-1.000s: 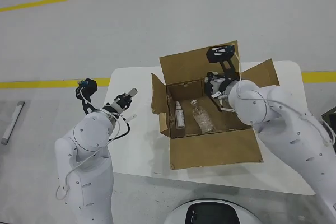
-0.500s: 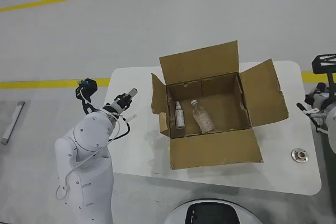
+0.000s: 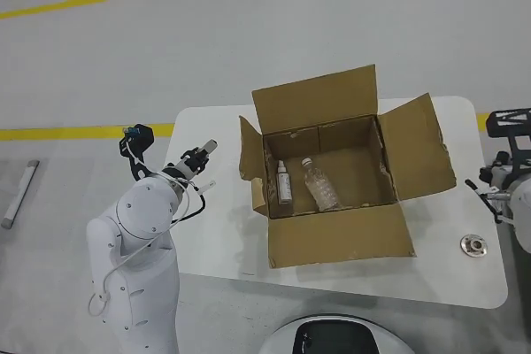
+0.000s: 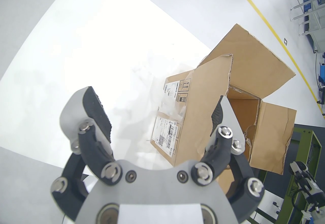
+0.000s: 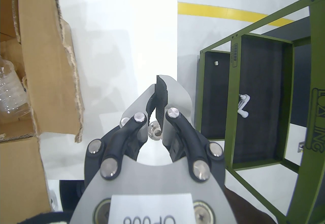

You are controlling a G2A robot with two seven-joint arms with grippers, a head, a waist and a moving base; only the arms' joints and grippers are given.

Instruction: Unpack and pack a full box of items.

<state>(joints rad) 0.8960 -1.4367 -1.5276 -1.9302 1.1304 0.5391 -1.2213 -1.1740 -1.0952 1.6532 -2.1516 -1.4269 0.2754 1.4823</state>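
Mid-unpacking, with left jaws spread, right jaws closed, both empty; next, reach into box (image 3: 336,237) for clear bottle (image 3: 320,186).

Open brown cardboard box (image 3: 336,237) sits on the white rounded table (image 3: 212,221), right of centre. Inside, a small white bottle (image 3: 284,181) lies by the left wall, and a clear plastic bottle (image 3: 319,185) lies just right of it. Right of the box, a small round metal fitting (image 3: 473,245) lies on the table. Left end effector (image 4: 156,101) hangs at the table's left edge, well apart from the box. Right end effector (image 5: 160,92) is at the right edge, near the fitting. A green metal frame rack (image 5: 235,70) stands on the floor, right of the table.
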